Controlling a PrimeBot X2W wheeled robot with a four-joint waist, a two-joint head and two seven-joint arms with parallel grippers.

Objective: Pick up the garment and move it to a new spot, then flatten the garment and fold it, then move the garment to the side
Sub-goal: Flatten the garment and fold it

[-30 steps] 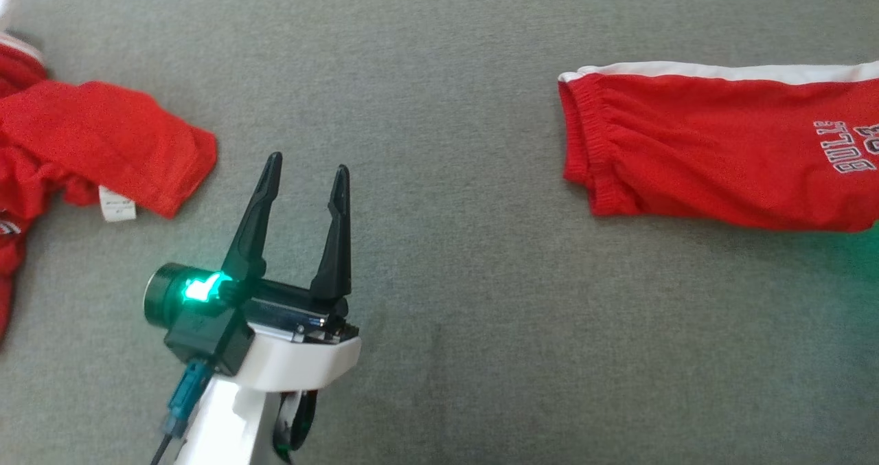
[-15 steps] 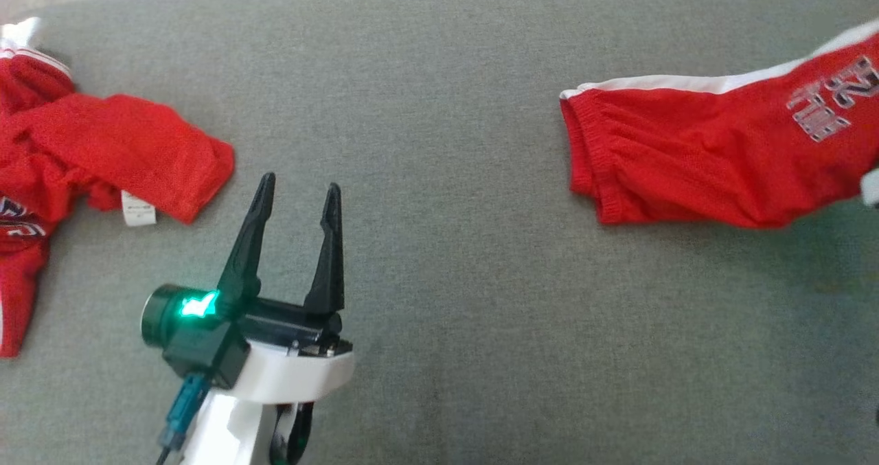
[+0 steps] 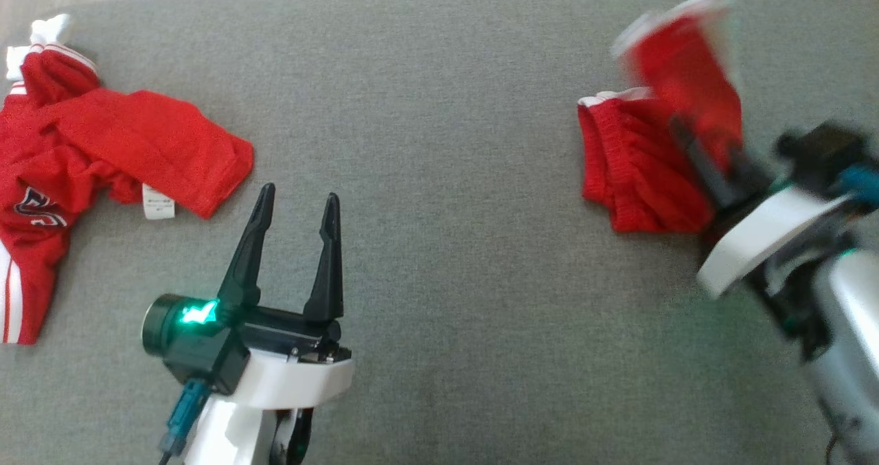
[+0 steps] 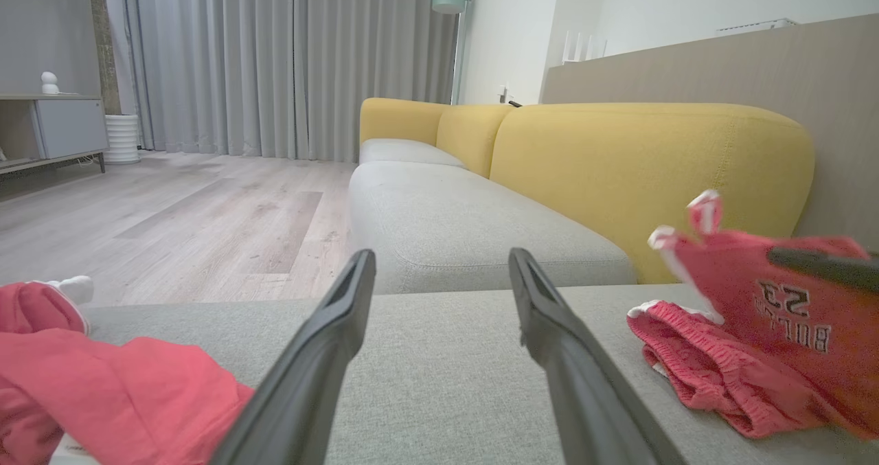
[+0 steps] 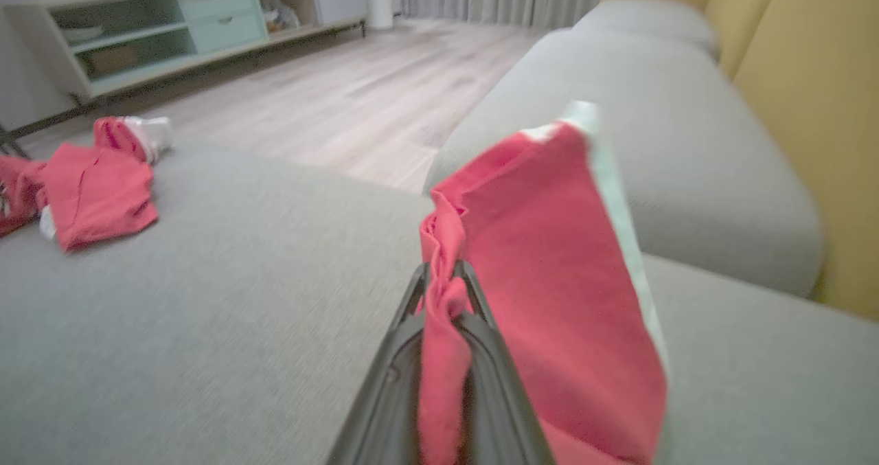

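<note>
Red shorts (image 3: 645, 169) with a white side stripe lie at the right of the grey cushion (image 3: 439, 121). My right gripper (image 3: 687, 135) is shut on their far end, which is lifted and folded back over the waistband. The right wrist view shows the red cloth (image 5: 549, 259) pinched between my fingers. In the left wrist view the raised flap (image 4: 769, 293) shows reversed lettering. My left gripper (image 3: 297, 194) hovers open over the cushion at lower left, nothing between its fingers (image 4: 329, 341).
A second red garment (image 3: 103, 156) with a white label lies crumpled at the left edge of the cushion. Yellow sofa backs (image 4: 652, 156) rise behind the seat. Wooden floor (image 4: 172, 218) and a low cabinet (image 5: 172, 25) lie beyond the cushion's far edge.
My right arm has come into the head view, lifting the shorts' right end up and over toward the waistband. The head camera has tilted, shifting the picture a little down and to the right. The left gripper stays open.
</note>
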